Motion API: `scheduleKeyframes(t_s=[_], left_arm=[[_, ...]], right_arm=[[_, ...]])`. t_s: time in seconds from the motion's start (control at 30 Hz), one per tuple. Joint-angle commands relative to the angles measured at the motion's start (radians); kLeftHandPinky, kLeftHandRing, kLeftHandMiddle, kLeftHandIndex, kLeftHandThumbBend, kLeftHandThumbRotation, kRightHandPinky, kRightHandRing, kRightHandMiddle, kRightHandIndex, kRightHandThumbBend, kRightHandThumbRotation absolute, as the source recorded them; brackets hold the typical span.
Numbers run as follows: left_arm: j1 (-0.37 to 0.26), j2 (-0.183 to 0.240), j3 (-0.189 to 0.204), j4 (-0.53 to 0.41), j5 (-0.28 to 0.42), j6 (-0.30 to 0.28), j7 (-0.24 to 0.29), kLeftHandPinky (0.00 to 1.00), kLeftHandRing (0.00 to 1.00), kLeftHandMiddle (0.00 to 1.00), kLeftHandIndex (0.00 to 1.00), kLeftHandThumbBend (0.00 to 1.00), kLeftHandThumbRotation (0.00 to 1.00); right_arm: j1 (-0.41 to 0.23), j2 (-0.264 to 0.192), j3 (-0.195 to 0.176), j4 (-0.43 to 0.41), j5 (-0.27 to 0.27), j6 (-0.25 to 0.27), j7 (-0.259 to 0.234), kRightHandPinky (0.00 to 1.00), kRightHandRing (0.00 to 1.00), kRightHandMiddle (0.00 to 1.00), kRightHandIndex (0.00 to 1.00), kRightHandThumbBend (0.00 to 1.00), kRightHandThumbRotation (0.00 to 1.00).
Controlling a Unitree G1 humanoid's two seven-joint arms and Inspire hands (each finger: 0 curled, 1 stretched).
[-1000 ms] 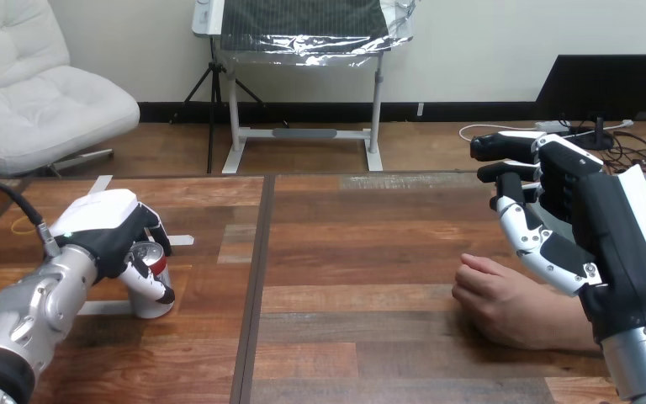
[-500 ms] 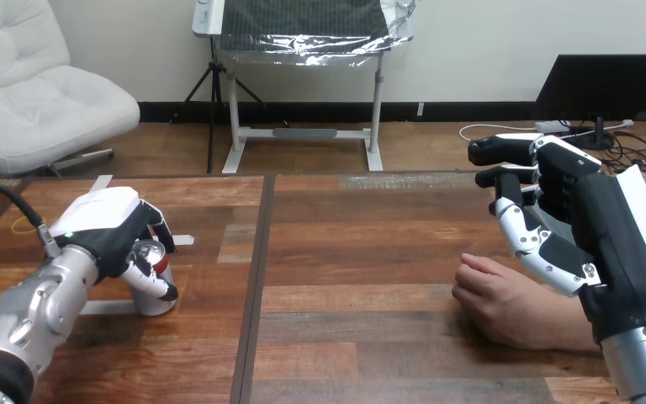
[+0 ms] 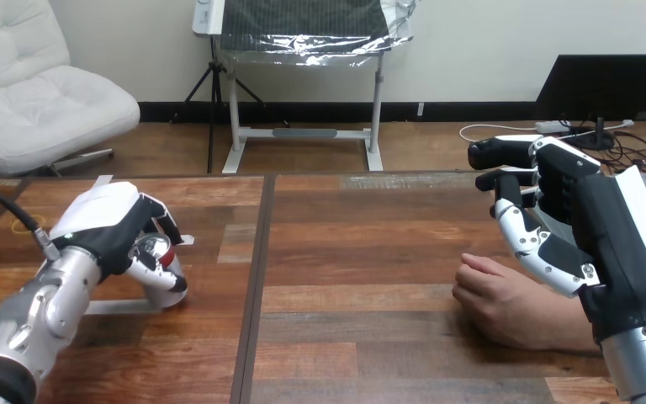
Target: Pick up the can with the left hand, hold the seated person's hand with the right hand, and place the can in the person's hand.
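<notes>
A silver can (image 3: 159, 256) with a red patch sits at the table's left, tilted to the left. My left hand (image 3: 109, 225) is shut on the can, fingers and thumb curled round it from above and the left. The person's hand (image 3: 505, 301) rests on the table at the right, loosely curled with its knuckles toward the middle. My right hand (image 3: 568, 210) hovers above and behind the person's hand, apart from it, open with its fingers slightly bent and pointing left.
A dark seam (image 3: 252, 286) runs down the wooden table (image 3: 362, 252) between the can and the person's hand. White tape strips (image 3: 122, 307) lie on the table by the can.
My left hand has moved a little right and up with the can, which now tilts. The right hand and the person's hand stay where they were.
</notes>
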Motion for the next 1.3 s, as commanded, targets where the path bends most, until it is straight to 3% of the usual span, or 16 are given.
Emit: scheduleKeyframes(t_s=[0.0,0.43,1.27], left_arm=[[-0.030,-0.005,0.034,-0.083,-0.017,-0.020,0.034,0.40,0.46,0.52,0.54,0.68,0.00],[0.013,0.000,0.053,-0.217,-0.029,-0.023,0.017,0.43,0.47,0.53,0.54,0.66,0.00],[0.091,-0.003,0.090,-0.459,-0.032,0.021,-0.028,0.39,0.45,0.51,0.54,0.65,0.00]], right_arm=[[-0.050,-0.021,-0.021,-0.056,-0.001,0.005,0.001,0.52,0.65,0.70,0.66,0.09,0.00],[-0.050,-0.022,-0.022,-0.062,-0.001,0.016,0.004,0.55,0.67,0.71,0.67,0.09,0.00],[-0.062,-0.025,-0.026,-0.050,0.007,0.012,0.013,0.55,0.66,0.71,0.67,0.09,0.00]])
